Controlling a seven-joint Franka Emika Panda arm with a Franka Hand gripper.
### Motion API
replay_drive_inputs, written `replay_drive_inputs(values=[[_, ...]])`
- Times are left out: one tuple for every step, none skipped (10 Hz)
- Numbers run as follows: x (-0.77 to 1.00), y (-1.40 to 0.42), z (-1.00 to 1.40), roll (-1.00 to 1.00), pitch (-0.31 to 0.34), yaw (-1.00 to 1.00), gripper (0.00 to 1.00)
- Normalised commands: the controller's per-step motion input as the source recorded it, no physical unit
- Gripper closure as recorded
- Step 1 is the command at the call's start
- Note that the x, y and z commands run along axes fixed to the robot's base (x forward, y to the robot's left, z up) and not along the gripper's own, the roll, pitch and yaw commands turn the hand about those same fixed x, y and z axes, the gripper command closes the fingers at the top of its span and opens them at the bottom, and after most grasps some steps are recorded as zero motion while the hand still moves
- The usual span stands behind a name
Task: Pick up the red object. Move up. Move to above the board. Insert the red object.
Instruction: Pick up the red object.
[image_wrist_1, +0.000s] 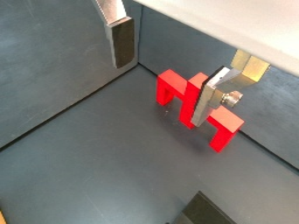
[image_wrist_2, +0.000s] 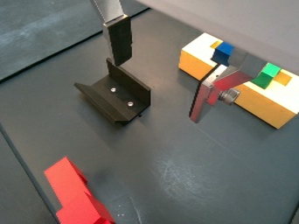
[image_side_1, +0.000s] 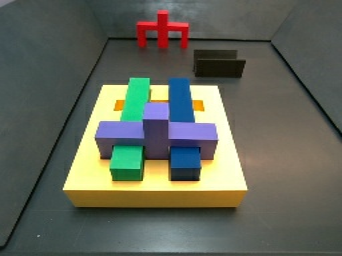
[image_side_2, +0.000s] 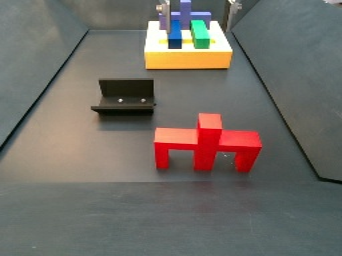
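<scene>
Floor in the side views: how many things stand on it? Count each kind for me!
Red object: 1
Board: 1
Fixture: 1
Total: 3
The end effector hangs open above the floor, close by the red object, holding nothing.

Dark floor (image_side_2: 80, 210) carries red object (image_side_2: 206, 144), fixture (image_side_2: 126, 97), board (image_side_2: 187, 55) (hand (image_wrist_1: 163, 66) above).

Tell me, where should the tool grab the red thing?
Best on the upright post of the red object, coming straight down from above. It stands on its three legs with the post sticking up, narrow enough to pinch. The tool is open, holding nothing, with the piece showing beyond its fingers.
</scene>
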Motion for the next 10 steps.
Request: replay_drive_inputs(values=[[-0.02, 0.23, -0.33, 0.06, 0.0, -0.02, 0.0], [-0.06, 0.51, -0.73, 0.15, 0.0, -0.07, 0.0], [-0.1, 0.84, -0.63, 0.0, 0.0, -0.03, 0.0], [-0.06, 0.93, -0.41, -0.1, 0.0, 0.0, 0.0], [-0.07, 0.9, -0.29, -0.08, 0.0, 0.0, 0.0], [-0.15, 0.79, -0.31, 0.0, -0.003, 0.0, 0.0], [-0.19, 0.8, -0.33, 0.0, -0.027, 0.0, 0.0], [-0.08, 0.68, -0.29, 0.0, -0.026, 0.0, 0.0], [0.05, 0.46, -0.29, 0.0, -0.007, 0.0, 0.0], [0.28, 0.23, -0.34, 0.05, -0.003, -0.02, 0.0]])
